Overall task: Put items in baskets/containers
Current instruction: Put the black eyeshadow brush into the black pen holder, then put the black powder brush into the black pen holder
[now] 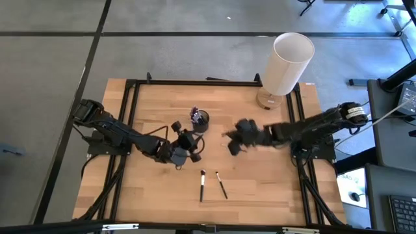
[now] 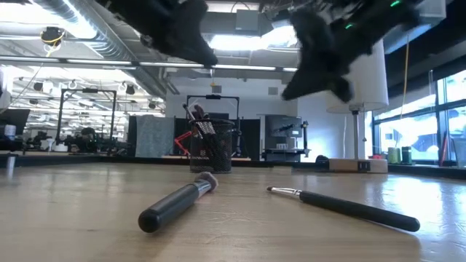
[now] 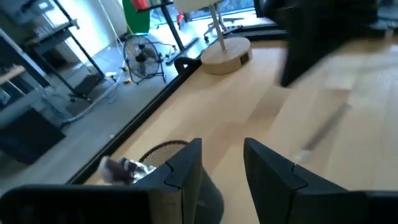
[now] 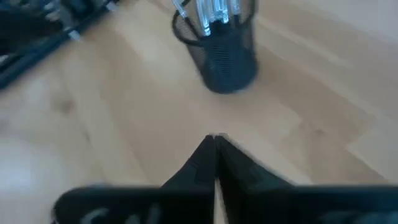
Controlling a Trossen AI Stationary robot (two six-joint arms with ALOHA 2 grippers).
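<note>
Nearest the low camera, two brushes lie loose on the table: a thick-handled brush and, just beside it, a thin brush. In the high view they lie side by side, apart from each other, near the front edge. The mesh cup stands upright behind them, already holding several brushes.

The left gripper hangs above the table just beside the cup, its fingers parted by a narrow gap with nothing between them. The right gripper hangs to the right of the cup, fingers pressed together; whether they pinch anything cannot be told.

Judged step: transit between placements, with two brushes outstanding. The next move calls for one gripper to descend over a loose brush, align across its handle, close, lift, and tip it upright into the cup.
</note>
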